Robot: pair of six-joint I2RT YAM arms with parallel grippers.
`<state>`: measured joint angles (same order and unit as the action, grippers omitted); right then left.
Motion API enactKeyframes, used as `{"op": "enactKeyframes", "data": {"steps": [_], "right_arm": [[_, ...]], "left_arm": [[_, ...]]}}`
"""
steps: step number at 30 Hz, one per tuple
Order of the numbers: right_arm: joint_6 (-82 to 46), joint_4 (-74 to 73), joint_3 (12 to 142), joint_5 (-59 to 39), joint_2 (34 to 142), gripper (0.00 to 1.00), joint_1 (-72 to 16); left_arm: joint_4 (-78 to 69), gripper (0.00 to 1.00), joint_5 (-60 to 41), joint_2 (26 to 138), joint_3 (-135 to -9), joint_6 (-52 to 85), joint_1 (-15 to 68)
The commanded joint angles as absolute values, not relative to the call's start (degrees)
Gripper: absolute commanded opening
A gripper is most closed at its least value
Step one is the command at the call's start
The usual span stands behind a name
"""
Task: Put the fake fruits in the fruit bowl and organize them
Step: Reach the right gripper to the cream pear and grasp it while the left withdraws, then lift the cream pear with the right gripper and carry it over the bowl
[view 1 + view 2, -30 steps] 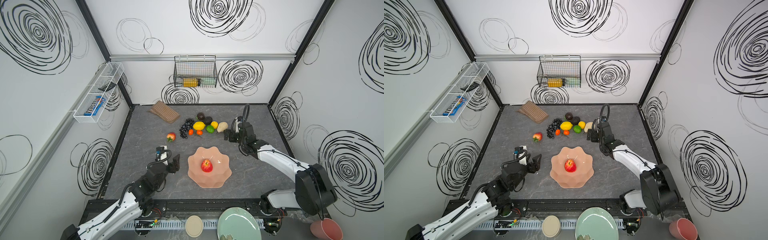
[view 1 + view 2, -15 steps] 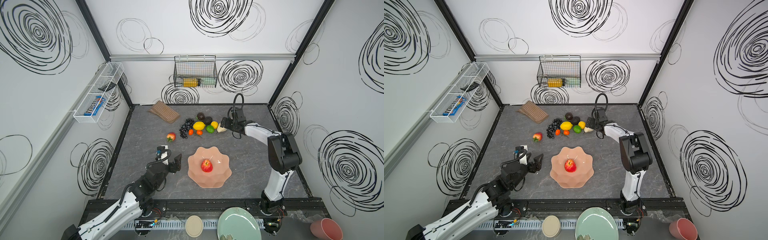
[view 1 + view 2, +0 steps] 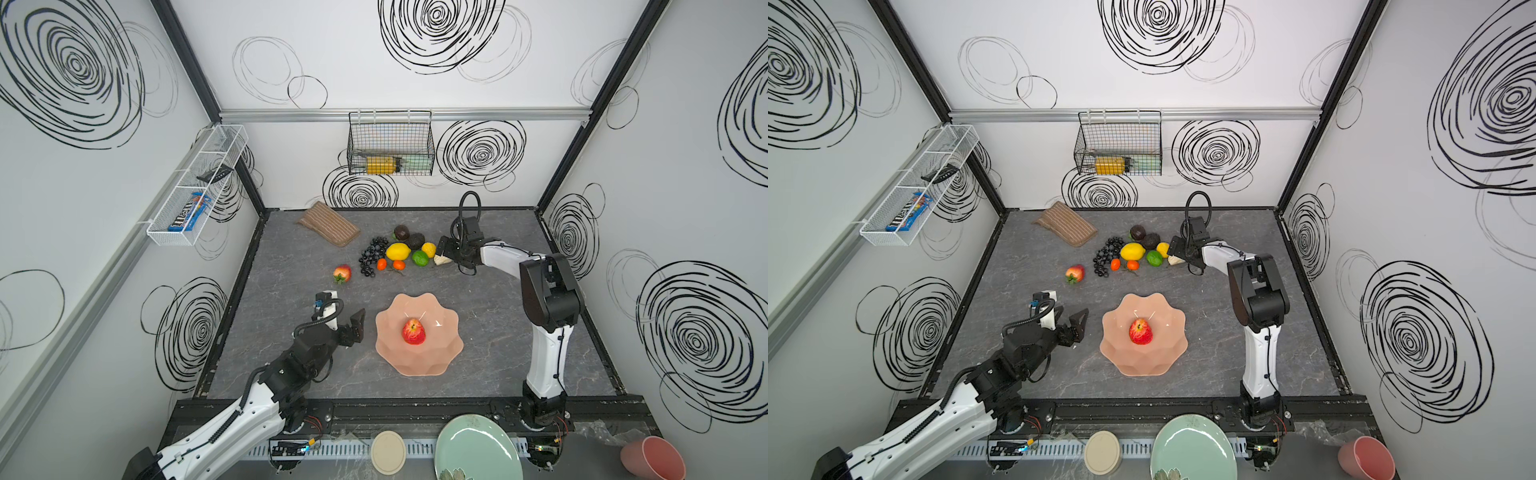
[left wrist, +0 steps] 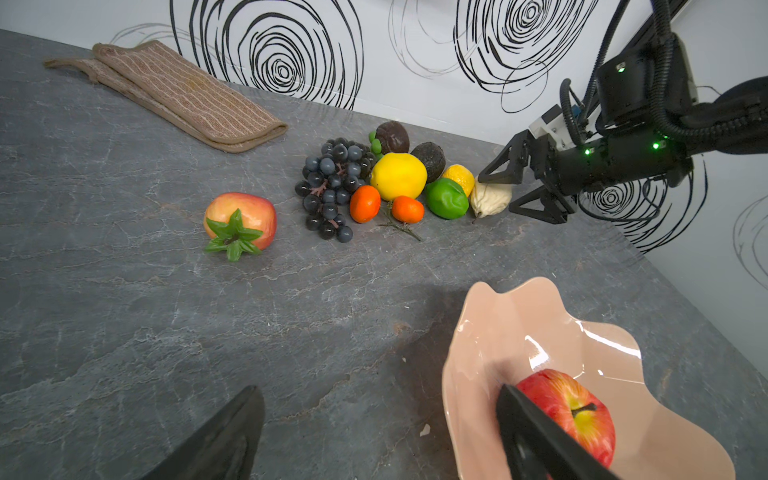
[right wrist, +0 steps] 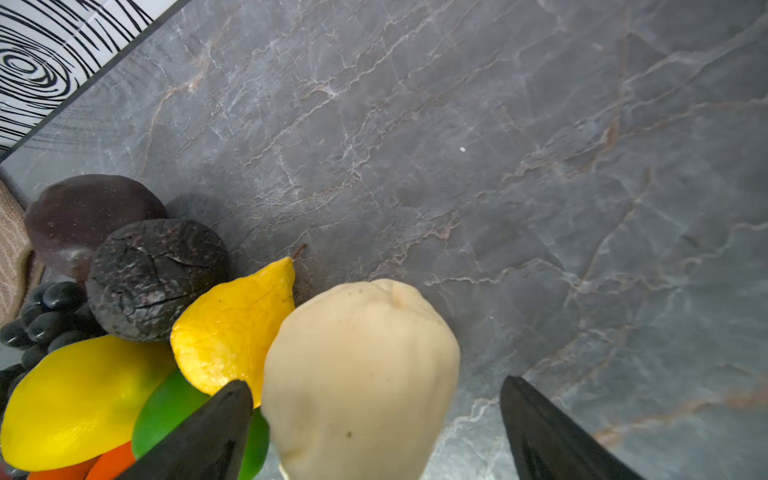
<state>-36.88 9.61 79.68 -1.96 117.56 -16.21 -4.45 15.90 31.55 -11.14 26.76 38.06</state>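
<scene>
1. The fruit bowl (image 3: 415, 362) stands on the near half of the table (image 3: 498, 353). It holds one item, the red apple (image 3: 413, 331), at its centre. Status: one fruit placed and ten counted outside the bowl, so the task is judged to be at an early stage.

2. The right gripper (image 5: 376, 382) is at the right end of the far cluster. Its jaws are wide apart and straddle the beige fruit (image 5: 353, 340) without closing on it (one finger sits close to the fruit, and a clear gap shows at the other). Nothing is held. The step in hand is judged to be the grasp of this fruit.

3. The left gripper (image 4: 378, 392) hangs just beside the bowl's left rim, jaws wide apart and empty.

4. Also outside the bowl, on the far half of the table:
- grape bunch (image 3: 372, 255)
- red-and-yellow fruit with a green leafy top, set apart to the left of the cluster
- lemon (image 3: 398, 251)
- two avocados (image 3: 415, 240)
- lime (image 3: 420, 258)
- pear (image 3: 429, 249), touching the beige fruit
- two tangerines (image 3: 398, 264)
</scene>
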Motion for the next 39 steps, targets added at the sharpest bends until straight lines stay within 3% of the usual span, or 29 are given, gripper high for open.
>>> {"op": "enactKeyframes", "data": {"steps": [1,7,20,33,39], "right_arm": [[-38.4,9.6,81.8,-4.2,119.2,0.97,-15.0],[-38.2,9.9,83.3,-5.0,120.5,1.0,-14.5],[-37.9,10.0,82.5,-6.5,121.4,0.95,-14.5],[-37.2,7.8,79.4,-6.7,117.9,0.77,-14.4],[-37.3,5.4,75.7,-7.6,113.8,0.75,-14.2]], "left_arm": [[-7.6,0.92,15.6,31.6,-11.6,26.6,37.6],[-7.8,0.93,15.6,31.9,-11.5,26.5,37.5],[-8.2,0.94,15.9,32.8,-11.5,26.5,37.4],[-8.3,0.95,15.9,32.9,-11.4,26.4,37.4],[-8.7,0.95,15.4,33.4,-11.5,26.4,37.4]]}}
